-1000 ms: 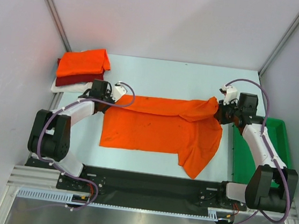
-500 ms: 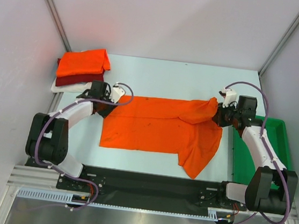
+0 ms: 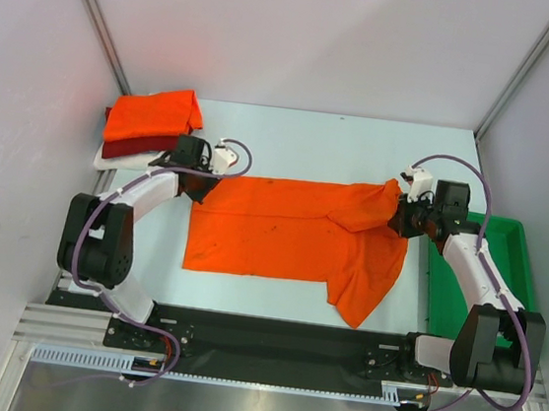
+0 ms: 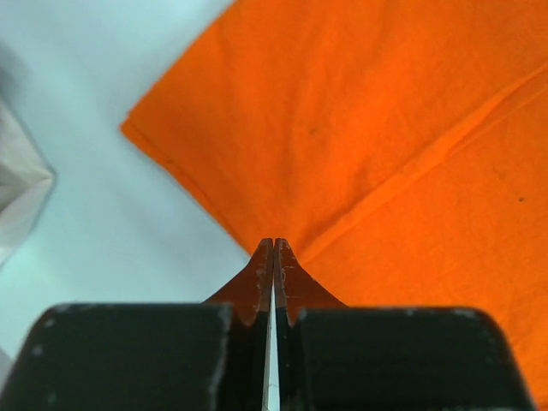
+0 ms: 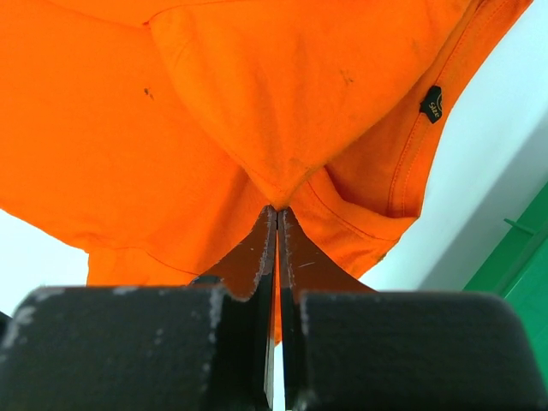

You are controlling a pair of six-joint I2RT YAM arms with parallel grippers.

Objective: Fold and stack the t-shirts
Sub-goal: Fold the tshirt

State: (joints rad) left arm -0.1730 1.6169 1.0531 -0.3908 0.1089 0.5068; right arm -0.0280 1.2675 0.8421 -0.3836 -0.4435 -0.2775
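Starting at the near edge, one sleeve (image 3: 358,299) of the orange t-shirt (image 3: 271,235) is seen pointing toward the arm bases, right of centre. The shirt is spread on the table (image 3: 312,140), and its long axis runs left to right between the two arms.

The far edge is held only at the right end:

- **Left end:** The left gripper (image 3: 197,187) is over the left edge, nearer the bases than the far left corner. In its wrist view the jaws are pressed together and a doubled cloth edge meets their tips. It is judged to be holding no cloth, and that corner lies flat and free, away from the tips.
- **Right end:** The right gripper (image 3: 399,218) is closed on a bunched fold at the far right end. A black label (image 5: 431,104) is visible on the hem just beyond it.

The body of the shirt lies on the near side of both grippers. Any fold is therefore expected to carry the held edge toward the bases, across the short axis. Each arm is nearest to its own end.

Under the bunched fold, the second sleeve and the number of layers cannot be made out.

A green tray (image 3: 512,252) lies beside the right arm.

Beyond the left gripper, at the far left corner, a folded orange shirt (image 3: 151,114) is stacked on a dark red shirt (image 3: 140,148). Below these lies a white shirt (image 3: 119,159), which is largely covered. This stack is nearer to the left arm.
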